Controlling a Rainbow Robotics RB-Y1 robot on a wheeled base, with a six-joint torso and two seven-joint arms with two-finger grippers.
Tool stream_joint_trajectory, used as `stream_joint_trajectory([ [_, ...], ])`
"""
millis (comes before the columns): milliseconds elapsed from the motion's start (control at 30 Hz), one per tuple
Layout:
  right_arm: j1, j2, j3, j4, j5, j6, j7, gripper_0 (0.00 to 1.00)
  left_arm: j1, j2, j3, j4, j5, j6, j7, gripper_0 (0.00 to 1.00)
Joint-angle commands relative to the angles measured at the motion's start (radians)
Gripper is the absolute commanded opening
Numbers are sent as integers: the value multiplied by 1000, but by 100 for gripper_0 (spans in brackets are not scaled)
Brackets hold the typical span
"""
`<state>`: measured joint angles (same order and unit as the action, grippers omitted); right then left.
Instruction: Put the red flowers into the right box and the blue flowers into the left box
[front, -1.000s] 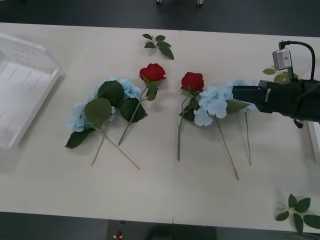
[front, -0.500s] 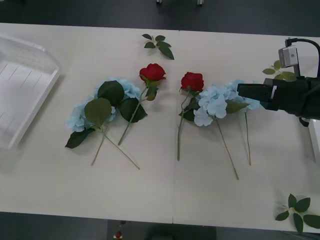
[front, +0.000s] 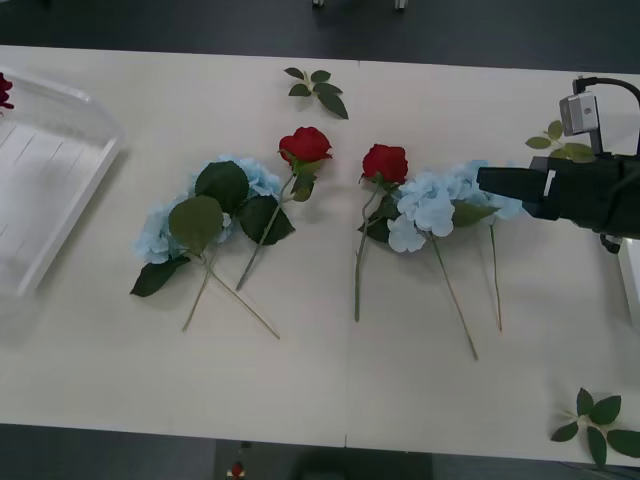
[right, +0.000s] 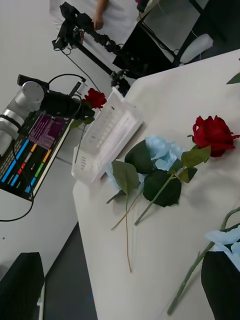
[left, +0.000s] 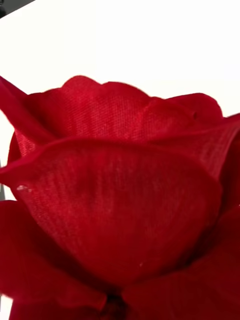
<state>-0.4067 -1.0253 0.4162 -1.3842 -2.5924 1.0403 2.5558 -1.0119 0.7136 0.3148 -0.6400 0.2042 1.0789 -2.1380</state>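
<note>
Right gripper (front: 482, 183): at the table's right side, pointing toward the centre, tip over the nearest pale-blue cluster. In the right wrist view its black fingers (right: 222, 285) stand apart with nothing between them.

Left gripper (right: 75, 107): off the table's left end, above the far side of the left box (front: 75, 205), clamped on the held red flower (right: 95, 98). That bloom sits right up against the left wrist camera.

Count, red flowers: three.
- One in the left gripper.
- Left table rose (front: 305, 145), lying on the table, stem across the left blue group.
- Right table rose (front: 385, 162), lying on the table, touching the right blue group.

Count, blue flowers: two groups, two stems showing in each.
- Left blue group (front: 160, 235)
- Right blue group (front: 430, 205)

Count, leaf sprigs (front: 318, 90): three bloomless ones.

Boxes: two. The right box (front: 630, 275) shows as a white rim at the right edge.

Versus half a second ago: a red bloom has appeared at the front view's left edge, over the left box. The right gripper has barely shifted. The table flowers are unmoved.
</note>
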Motion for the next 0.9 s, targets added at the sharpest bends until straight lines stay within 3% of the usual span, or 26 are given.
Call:
stream_joint_trajectory([
  [33,-34,-38,4,-3,-17,-5,-37,92,-16,20,3,-90,115,59,0,0],
  [167,-38,-39,4,1,-17,-6,-42,92,-14,20,3,-178,351,216,-71,0],
  [333,-38,-39,4,1,-17,-6,-45,92,-10,33,6,-179,722,354,-191,0],
  [533,-40,-41,4,-1,-18,-5,-48,92,10,32,7,-179,1024,547,-316,0],
  [733,-75,-84,4,-1,-18,9,-69,92,85,24,6,-181,1357,627,-451,0],
  [900,-113,-118,4,-3,-17,53,-150,92,170,-5,6,-231,1521,648,-567,0],
])
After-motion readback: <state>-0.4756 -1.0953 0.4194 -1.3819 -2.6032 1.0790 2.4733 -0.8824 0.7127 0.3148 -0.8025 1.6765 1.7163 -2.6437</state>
